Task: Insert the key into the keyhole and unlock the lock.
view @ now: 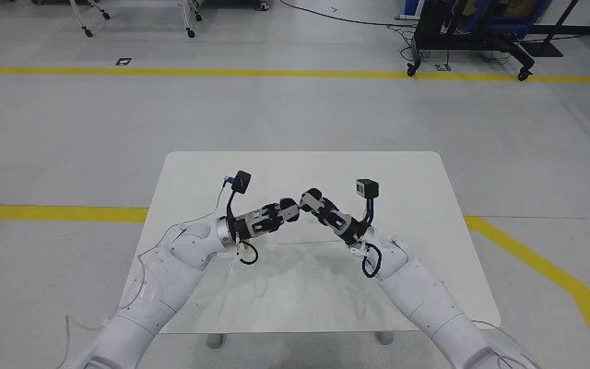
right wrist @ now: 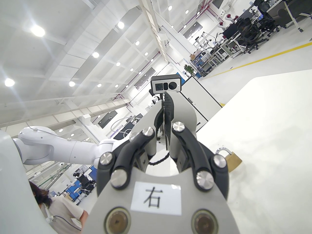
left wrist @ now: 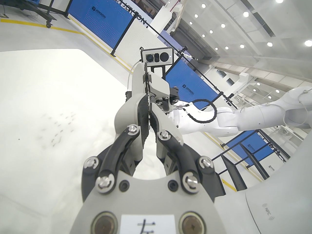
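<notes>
Above the middle of the white table (view: 387, 184) the two arms meet tip to tip, raised from the surface. The left pincer (left wrist: 146, 108) is closed tight, and the right pincer (right wrist: 165, 108) is closed in the same way. If something thin sits inside either one, I cannot tell. The padlock (right wrist: 231, 160), brass with a silver shackle, lies on the table near the right pincer, not touching it.
</notes>
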### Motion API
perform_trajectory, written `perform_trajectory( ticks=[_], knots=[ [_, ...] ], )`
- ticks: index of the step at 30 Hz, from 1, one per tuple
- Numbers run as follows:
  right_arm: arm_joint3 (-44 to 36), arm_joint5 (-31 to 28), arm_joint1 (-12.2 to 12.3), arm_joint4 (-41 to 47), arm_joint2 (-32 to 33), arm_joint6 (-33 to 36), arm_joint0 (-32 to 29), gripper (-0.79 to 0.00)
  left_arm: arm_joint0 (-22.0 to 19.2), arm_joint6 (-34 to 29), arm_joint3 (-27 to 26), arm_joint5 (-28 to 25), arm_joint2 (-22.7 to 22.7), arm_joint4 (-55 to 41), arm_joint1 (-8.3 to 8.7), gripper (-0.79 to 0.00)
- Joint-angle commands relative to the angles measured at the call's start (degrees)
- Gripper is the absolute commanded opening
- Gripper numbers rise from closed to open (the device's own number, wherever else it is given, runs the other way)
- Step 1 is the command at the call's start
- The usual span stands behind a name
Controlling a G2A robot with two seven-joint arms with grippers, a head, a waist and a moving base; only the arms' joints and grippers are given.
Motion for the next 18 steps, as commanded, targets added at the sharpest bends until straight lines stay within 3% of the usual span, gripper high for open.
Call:
perform_trajectory(
  ticks=[1, 18],
  knots=[
    [0.2, 0.0, -0.1, 0.0, 0.2, 0.2, 0.0, 0.0, 0.0, 0.1, 0.0, -0.1, -0.1, 0.2, -0.01, -0.785],
    [0.3, 0.0, -0.2, 0.1, 0.4, 0.5, 0.0, 0.0, 1.3, 2.5, -1.1, -0.9, -3.6, 2.6, 0.82, -0.785]
  ],
)
